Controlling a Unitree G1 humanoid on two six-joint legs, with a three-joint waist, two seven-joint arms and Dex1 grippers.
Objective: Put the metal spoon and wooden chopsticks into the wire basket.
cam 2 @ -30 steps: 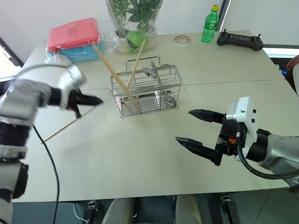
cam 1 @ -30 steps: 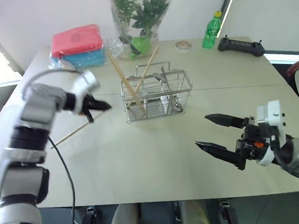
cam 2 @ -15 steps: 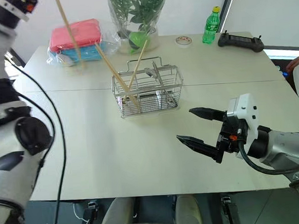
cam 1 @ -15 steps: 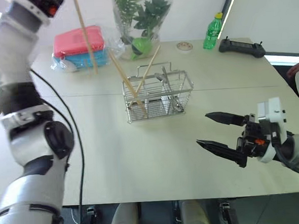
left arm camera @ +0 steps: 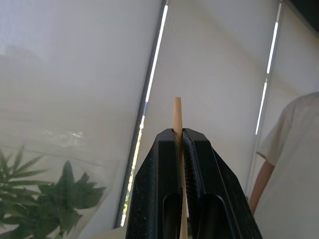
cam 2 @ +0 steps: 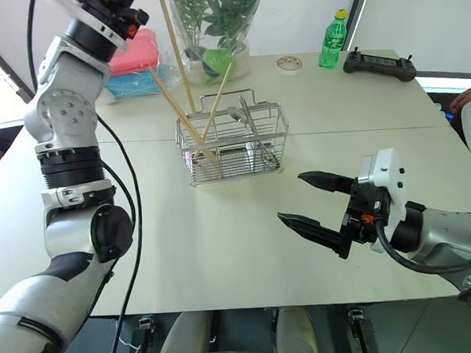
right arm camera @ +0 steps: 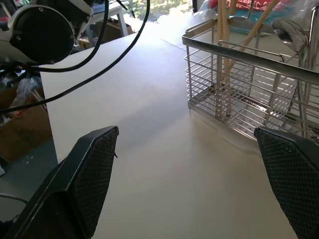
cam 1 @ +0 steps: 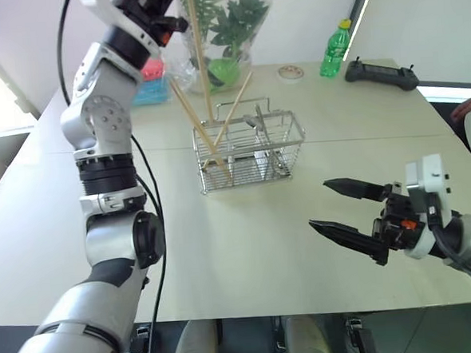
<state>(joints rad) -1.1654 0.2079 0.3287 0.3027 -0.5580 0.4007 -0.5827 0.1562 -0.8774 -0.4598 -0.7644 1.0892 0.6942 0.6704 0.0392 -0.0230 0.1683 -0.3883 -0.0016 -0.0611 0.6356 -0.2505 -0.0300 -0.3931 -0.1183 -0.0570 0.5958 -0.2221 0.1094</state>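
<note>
A wooden chopstick (cam 1: pixel 199 47) is clamped between the closed jaws of the left gripper (left arm camera: pixel 180 144), which is raised high above the far left part of the counter (cam 1: pixel 224 249); the stick hangs nearly upright, its lower end just above the wire basket (cam 1: pixel 250 154), and its short upper tip is seen poking out past the black fingertips (left arm camera: pixel 197 142) in the left wrist view. Three more wooden chopsticks (cam 1: pixel 197 131) are already stood in the left end of the basket, leaning and crossed. The metal spoon (right arm camera: pixel 286 32) is lodged upright in the right part of the basket, bowl uppermost. The right gripper (cam 1: pixel 346 218) is held low over the near right side of the counter, well apart from the basket, its jaws spread wide and nothing gripped between them
</note>
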